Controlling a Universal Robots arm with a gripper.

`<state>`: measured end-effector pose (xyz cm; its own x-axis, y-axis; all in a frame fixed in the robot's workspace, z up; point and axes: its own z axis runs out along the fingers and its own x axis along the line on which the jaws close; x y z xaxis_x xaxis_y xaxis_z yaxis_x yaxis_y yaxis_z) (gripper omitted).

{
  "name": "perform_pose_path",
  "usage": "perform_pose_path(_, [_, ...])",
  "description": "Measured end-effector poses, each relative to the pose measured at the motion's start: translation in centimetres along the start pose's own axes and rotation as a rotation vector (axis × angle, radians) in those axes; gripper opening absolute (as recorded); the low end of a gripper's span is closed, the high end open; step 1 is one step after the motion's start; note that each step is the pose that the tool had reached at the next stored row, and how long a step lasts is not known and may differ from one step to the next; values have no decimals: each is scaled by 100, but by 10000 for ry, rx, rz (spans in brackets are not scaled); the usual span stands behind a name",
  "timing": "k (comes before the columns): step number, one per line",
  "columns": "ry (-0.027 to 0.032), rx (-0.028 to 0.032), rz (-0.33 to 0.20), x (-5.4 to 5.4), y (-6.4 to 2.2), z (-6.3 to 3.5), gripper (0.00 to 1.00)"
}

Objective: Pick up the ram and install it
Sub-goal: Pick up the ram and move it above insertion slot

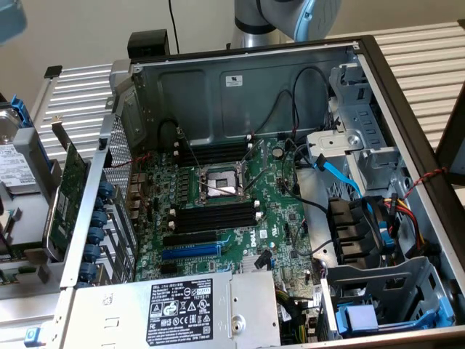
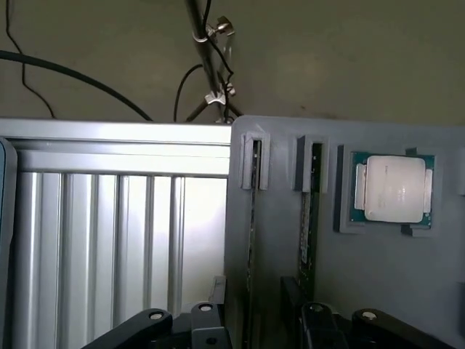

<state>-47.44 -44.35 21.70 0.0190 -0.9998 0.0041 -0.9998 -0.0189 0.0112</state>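
**Ram** [image 2: 310,218]: dark-green stick, on edge in a slot of the grey holder [image 2: 378,283]. 2nd stick [image 2: 253,211] sits in the next slot, parallel. CPU chip [image 2: 394,189] lies in a recess just beside them. Holder sits on the ribbed alu counter [image 2: 109,240].

**Gripper** [image 2: 261,329]: black, jaws spread wide, nothing held. It hangs over the holder's edge near the sticks' ends.

**Ext. view:**
- PC case [image 1: 392,94], lid off.
- Motherboard [image 1: 280,211] w/ black memory slots [image 1: 214,216] either side of the CPU socket [image 1: 218,185].
- Blue cable [image 1: 338,174] runs along the board's edge on the ext. view's right.
- Power supply [image 1: 182,305] along the near side.
- Expansion card [image 1: 69,185] outside the case, ext. view's left.
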Motion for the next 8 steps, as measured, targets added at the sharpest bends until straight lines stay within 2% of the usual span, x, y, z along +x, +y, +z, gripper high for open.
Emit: perform_pose_path(8, [-52,1,0,4,-1,87,42])
